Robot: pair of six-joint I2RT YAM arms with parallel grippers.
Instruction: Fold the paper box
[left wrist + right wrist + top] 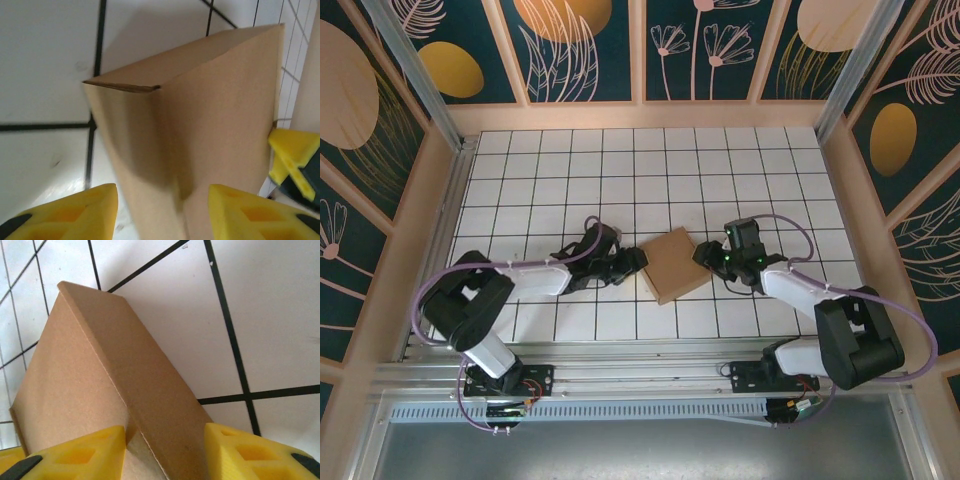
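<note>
The white tabletop (570,160) with its black grid fills the floor of the enclosure, and the two black arms reach in from the near edge toward its middle. Between them lies the paper box (672,263), plain brown cardboard, folded into a small flat rectangle and turned at an angle to the grid lines, a little nearer the front than the centre.

The left hand (630,262) sits at the box's left edge and the right hand (705,255) at its right edge, so the box is bracketed from both sides.

Up close at the left hand (162,200), the yellow fingers (75,210) are spread wide with a corner of the box (200,125) standing between them; bare tabletop shows between one finger and the cardboard. A yellow finger of the other hand shows past the box's far edge.

At the right hand (165,440), the fingers (245,450) are just as far apart and straddle the box's narrow side wall (150,390). The cardboard fills the gap there, and I cannot tell whether they are pressing on it.
</note>
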